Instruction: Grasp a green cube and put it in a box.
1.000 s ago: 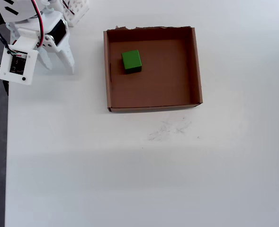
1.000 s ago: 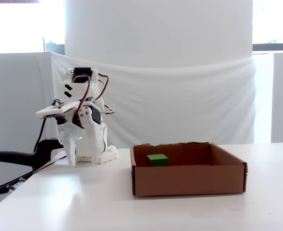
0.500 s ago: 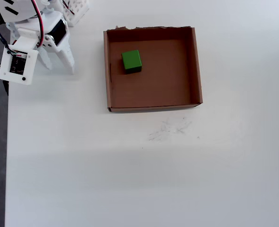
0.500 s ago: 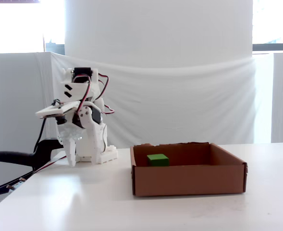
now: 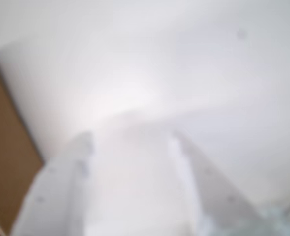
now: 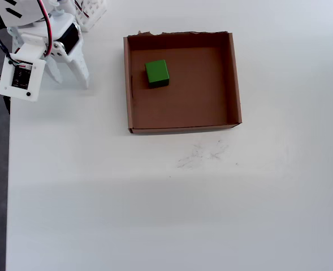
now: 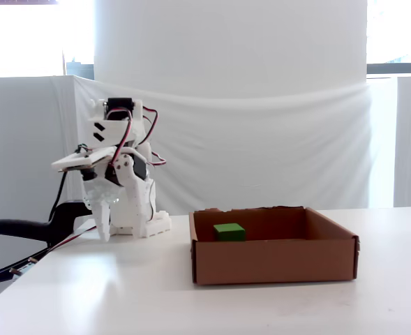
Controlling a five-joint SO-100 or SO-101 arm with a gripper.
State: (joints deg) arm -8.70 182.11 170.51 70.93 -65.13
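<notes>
Currently we see the green cube (image 6: 157,73) resting on the box (image 6: 234,79) floor, near the left wall in the overhead view. Our gripper (image 6: 71,80) is folded back over bare table (image 6: 155,214), well apart from the box, fingers (image 5: 61,196) spread apart, holding nothing.
</notes>
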